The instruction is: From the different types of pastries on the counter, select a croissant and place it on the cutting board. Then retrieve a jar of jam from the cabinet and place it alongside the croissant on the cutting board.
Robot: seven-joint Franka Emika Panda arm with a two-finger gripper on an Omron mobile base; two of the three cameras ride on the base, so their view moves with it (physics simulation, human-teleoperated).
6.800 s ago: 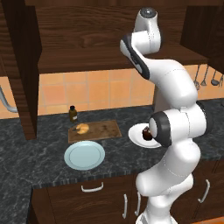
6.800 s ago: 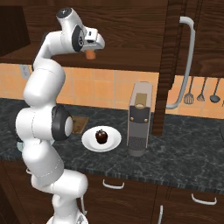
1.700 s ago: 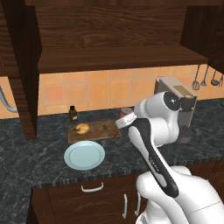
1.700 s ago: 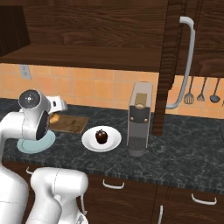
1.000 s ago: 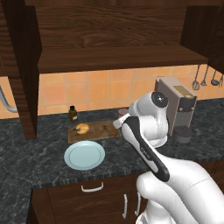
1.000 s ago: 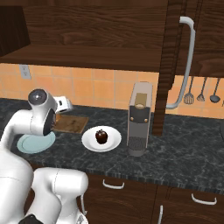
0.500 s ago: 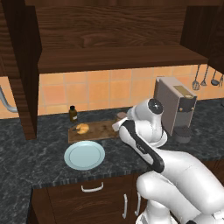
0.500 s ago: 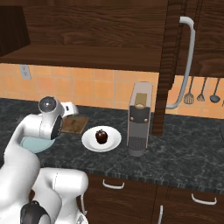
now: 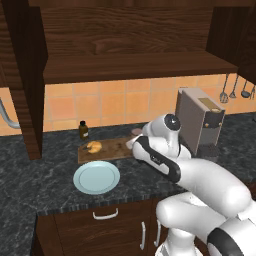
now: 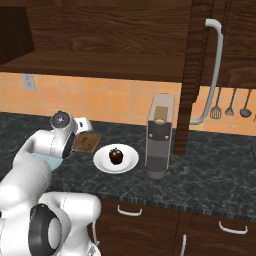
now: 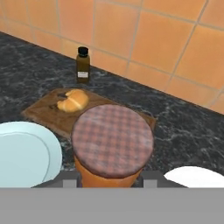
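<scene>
In the hand view my gripper (image 11: pixel 110 178) is shut on the jar of jam (image 11: pixel 112 139), a squat orange jar with a pink checked lid, one finger on each side. The jar hangs just above the near right end of the cutting board (image 11: pixel 46 112). The croissant (image 11: pixel 73 99) lies on the board's left part, apart from the jar. From the left base view the croissant (image 9: pixel 93 146) rests on the board (image 9: pixel 107 149), and my hand covers the board's right end with the jar (image 9: pixel 136 132). The chocolate cupcake (image 10: pixel 116 156) sits on a white plate (image 10: pixel 101 161).
A dark brown bottle (image 9: pixel 83 130) stands by the tiled wall behind the board. A pale blue plate (image 9: pixel 96 177) lies in front of the board. A coffee machine (image 9: pixel 200 122) stands to the right. The cabinet shelf (image 9: pixel 130 67) hangs above the counter (image 9: pixel 35 182).
My arm has sunk a little toward the board's right end, carrying the jar along. The croissant, plates and bottle have stayed put.
</scene>
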